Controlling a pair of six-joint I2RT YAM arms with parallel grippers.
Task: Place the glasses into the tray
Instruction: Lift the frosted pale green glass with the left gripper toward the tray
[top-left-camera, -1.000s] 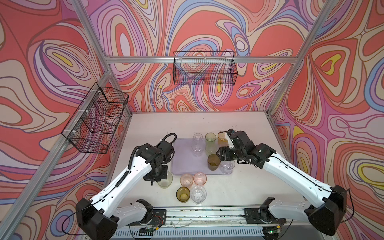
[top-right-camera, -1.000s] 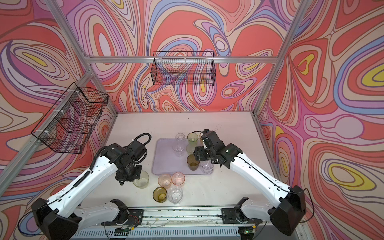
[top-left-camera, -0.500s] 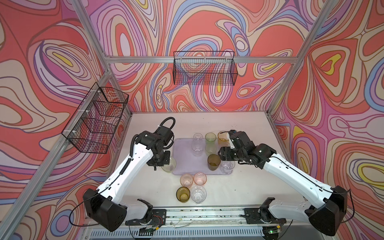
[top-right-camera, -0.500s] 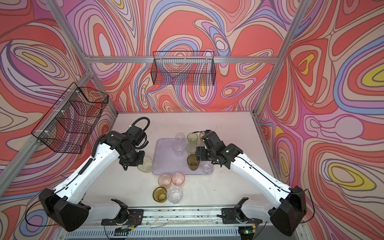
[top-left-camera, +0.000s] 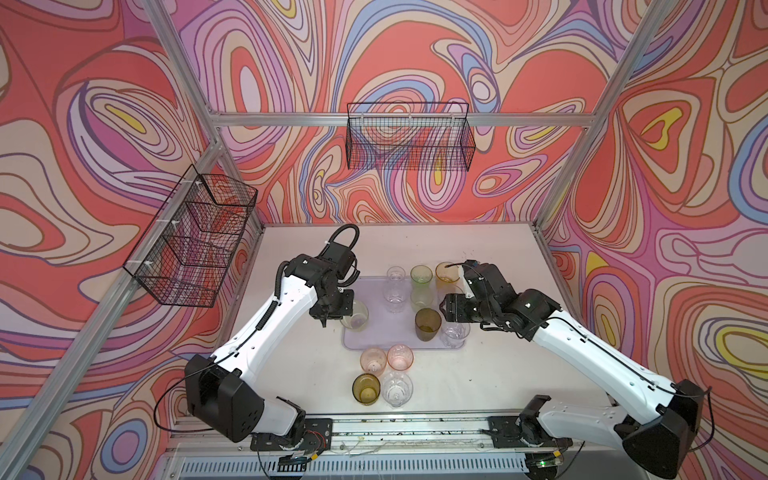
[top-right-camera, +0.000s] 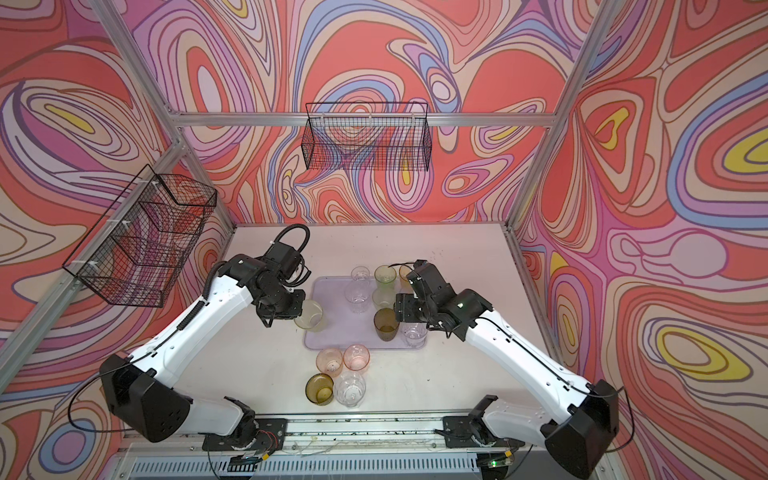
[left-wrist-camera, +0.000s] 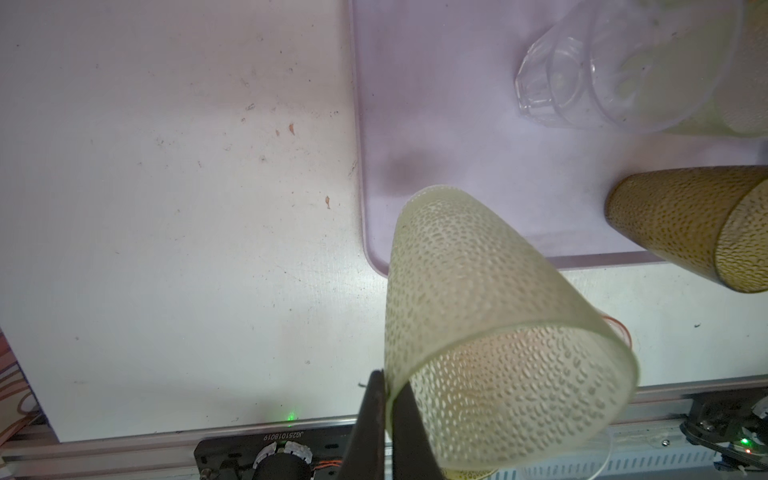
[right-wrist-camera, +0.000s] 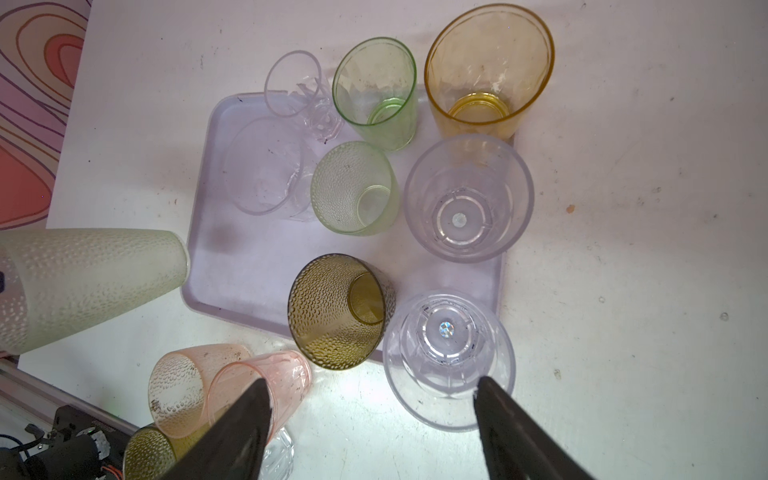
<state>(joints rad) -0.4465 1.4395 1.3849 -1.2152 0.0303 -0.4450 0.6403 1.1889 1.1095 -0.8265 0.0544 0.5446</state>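
My left gripper (left-wrist-camera: 384, 376) is shut on the rim of a pale green dimpled glass (left-wrist-camera: 478, 311) and holds it tilted over the near-left corner of the lavender tray (top-left-camera: 388, 337); both top views show this glass (top-right-camera: 309, 316). My right gripper (right-wrist-camera: 372, 386) stands open and empty above the tray's near-right edge, between a dark olive glass (right-wrist-camera: 336, 311) and a clear glass (right-wrist-camera: 449, 357). The tray (right-wrist-camera: 249, 270) also holds another clear faceted glass (top-left-camera: 395, 297), a green dimpled glass (right-wrist-camera: 353, 189) and a clear tumbler (right-wrist-camera: 467, 199).
A clear (top-left-camera: 395, 274), a green (top-left-camera: 421, 274) and an amber glass (top-left-camera: 446, 272) stand at the tray's far edge. Two pink glasses (top-left-camera: 373, 359) (top-left-camera: 400, 356), an olive-yellow one (top-left-camera: 365, 388) and a clear one (top-left-camera: 397, 388) stand on the table in front. Black wire baskets (top-left-camera: 409, 141) hang on the walls.
My left gripper has carried the pale green dimpled glass away from the near-left table, up and right, to the tray's near-left corner. The right arm has barely moved.
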